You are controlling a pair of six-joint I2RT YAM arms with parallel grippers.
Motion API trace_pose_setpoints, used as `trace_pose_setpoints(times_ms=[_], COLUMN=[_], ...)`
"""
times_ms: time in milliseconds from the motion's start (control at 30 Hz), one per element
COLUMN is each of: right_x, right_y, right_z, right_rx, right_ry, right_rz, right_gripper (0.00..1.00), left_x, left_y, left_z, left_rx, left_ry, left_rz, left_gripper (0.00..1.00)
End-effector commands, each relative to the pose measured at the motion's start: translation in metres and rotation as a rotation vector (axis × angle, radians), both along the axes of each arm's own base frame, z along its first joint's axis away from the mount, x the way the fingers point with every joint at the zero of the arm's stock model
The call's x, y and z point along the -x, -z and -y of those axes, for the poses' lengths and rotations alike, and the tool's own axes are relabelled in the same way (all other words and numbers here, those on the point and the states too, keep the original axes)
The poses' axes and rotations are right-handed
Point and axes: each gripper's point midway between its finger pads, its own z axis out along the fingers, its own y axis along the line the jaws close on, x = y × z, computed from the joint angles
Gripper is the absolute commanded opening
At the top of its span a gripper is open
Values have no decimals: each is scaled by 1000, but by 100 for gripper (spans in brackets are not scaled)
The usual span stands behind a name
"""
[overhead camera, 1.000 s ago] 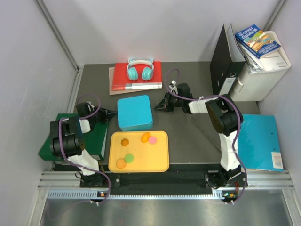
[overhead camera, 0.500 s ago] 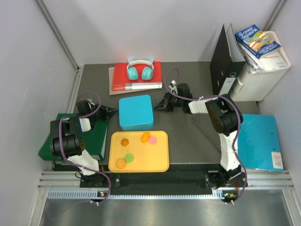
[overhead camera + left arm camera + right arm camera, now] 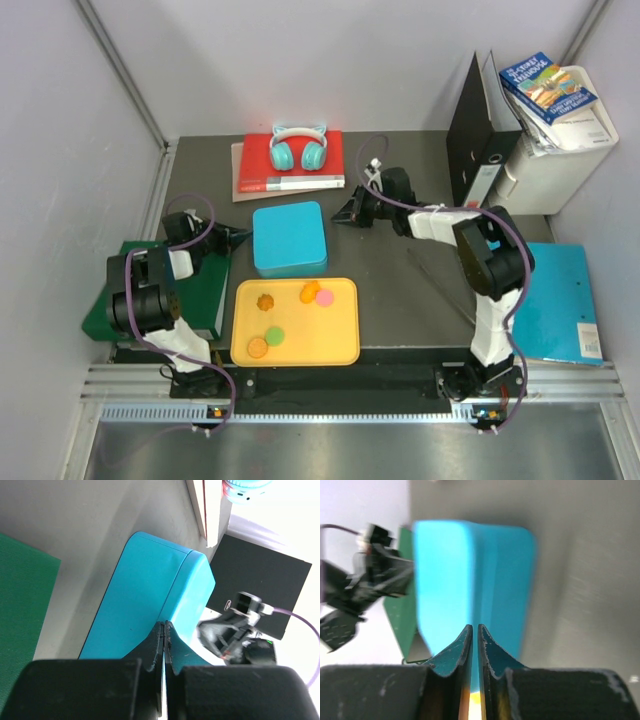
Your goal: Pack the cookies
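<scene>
Shows from above a dark grey table (image 3: 400,290) with a yellow tray (image 3: 345,330) at its near edge between the two arm bases, and a closed teal box (image 3: 289,238) just behind the tray. Places the left gripper (image 3: 232,238) just beside the box's left side, fingers pressed flat together on nothing, and the right gripper (image 3: 348,213) near the box's far right corner, jaws all but closed, with a thin slit and nothing between. Finds the cookies (image 3: 274,335) loose on the tray, apart from both grippers: three orange, one scalloped, plus one pink and one green, each just beside an orange one.
</scene>
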Motion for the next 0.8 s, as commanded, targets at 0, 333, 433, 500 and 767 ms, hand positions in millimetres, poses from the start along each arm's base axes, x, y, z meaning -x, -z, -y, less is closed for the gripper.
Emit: trace_pose_setpoints(times_ms=[0, 333, 433, 500, 767], right_x=[-8, 14, 16, 18, 16], right_y=[-85, -69, -58, -52, -8], right_z=[-19, -61, -64, -66, -57], right_rx=[-83, -78, -31, -3, 98], right_ry=[-43, -216, -227, -241, -217], right_rz=[203, 155, 134, 133, 12], right_gripper=[9, 11, 11, 11, 11], left_x=[-11, -10, -10, -11, -12], left_y=[-27, -24, -23, -23, -24], left_z=[2, 2, 1, 2, 2], left_rx=[-11, -12, -11, -10, -5], left_ry=[20, 22, 21, 24, 26], left_rz=[100, 90, 89, 88, 90], left_gripper=[0, 0, 0, 0, 0])
